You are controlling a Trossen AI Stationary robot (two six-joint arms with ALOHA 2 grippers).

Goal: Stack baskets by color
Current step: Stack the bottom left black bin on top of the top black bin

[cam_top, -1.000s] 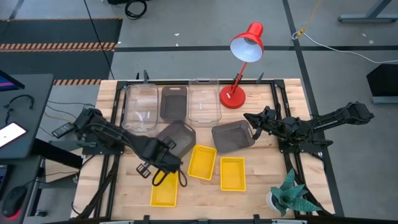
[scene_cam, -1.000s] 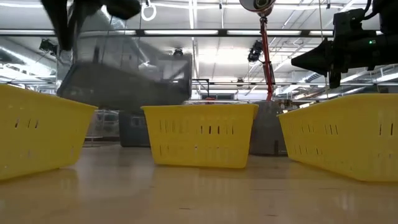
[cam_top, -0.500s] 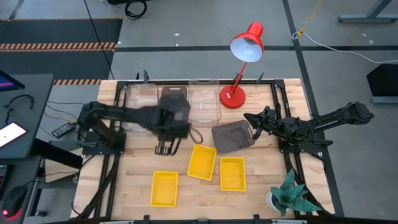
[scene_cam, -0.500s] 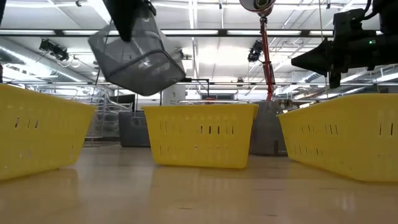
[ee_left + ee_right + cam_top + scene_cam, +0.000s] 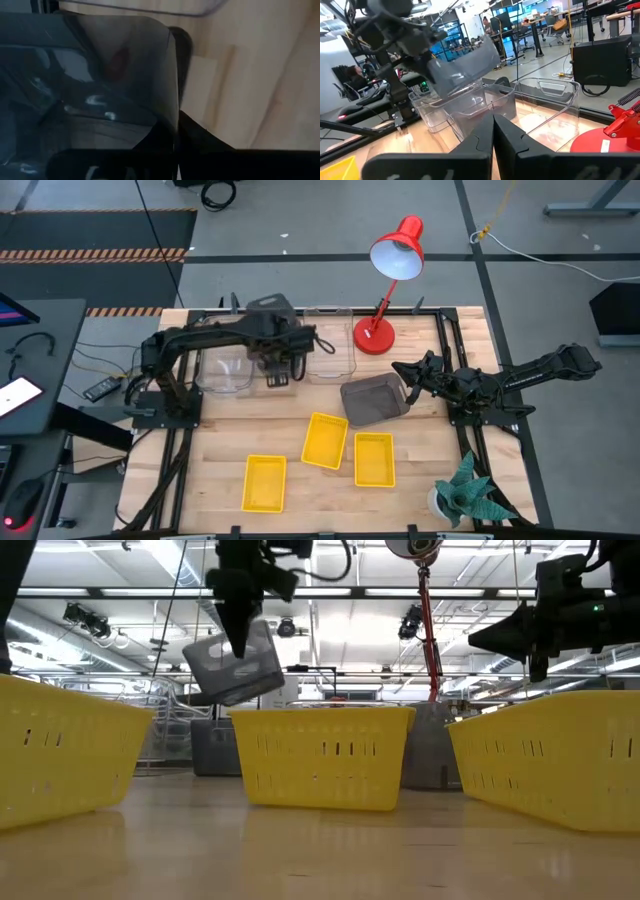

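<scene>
**Dark grey basket held aloft over the back row**

Dark grey translucent plastic basket [image 5: 232,665], shallow and round-cornered, tilted in mid-air in the upper left of the low view, clear of the table. Left gripper [image 5: 277,357] pinched tight on its rim, upper centre-left of the high view, arm bent in from the left edge and reaching over the back row. Directly beneath: a second dark grey basket, mostly hidden by the gripper, flanked by two clear plastic baskets [image 5: 222,360] and [image 5: 330,345].

Third dark grey basket [image 5: 374,400] resting on the wooden table [image 5: 420,480] at centre right, just beside the right gripper [image 5: 404,370], fingers pressed together, empty, arm stretched in from the right edge.

Three yellow plastic baskets in the lower half of the high view: one at lower left [image 5: 264,482], one angled at centre [image 5: 325,440], one just to the right [image 5: 373,458] of it.

Red desk lamp [image 5: 388,280] standing at upper right of centre.
</scene>
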